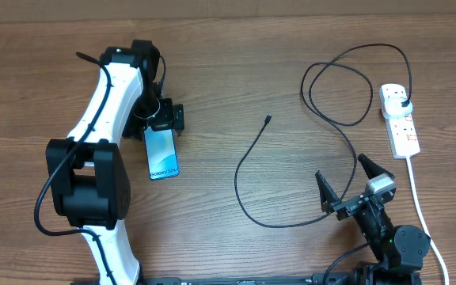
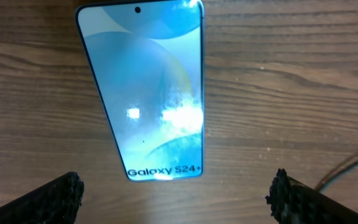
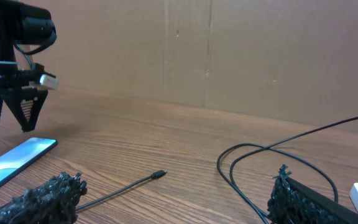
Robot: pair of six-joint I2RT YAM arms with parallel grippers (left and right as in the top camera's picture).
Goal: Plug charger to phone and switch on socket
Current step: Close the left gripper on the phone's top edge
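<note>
The phone [image 1: 162,152] lies flat on the wooden table, its light blue screen [image 2: 148,93] reading "Galaxy S24+". My left gripper [image 1: 165,117] hovers open over the phone, and both its fingers [image 2: 48,199] stand clear of the phone. The charger is a thin black cable [image 1: 248,198] with its loose connector tip [image 1: 268,119] mid-table; its black plug [image 1: 403,103] sits in the white socket [image 1: 399,119] at the right. My right gripper [image 1: 345,180] is open at the front right, the cable [image 3: 110,194] running between its fingers untouched, the tip [image 3: 159,175] ahead.
The socket's thick white cord [image 1: 419,207] runs toward the front edge beside my right arm. The charger cable makes loose loops [image 1: 339,87] between the socket and mid-table. A brown cardboard wall [image 3: 229,50] backs the table.
</note>
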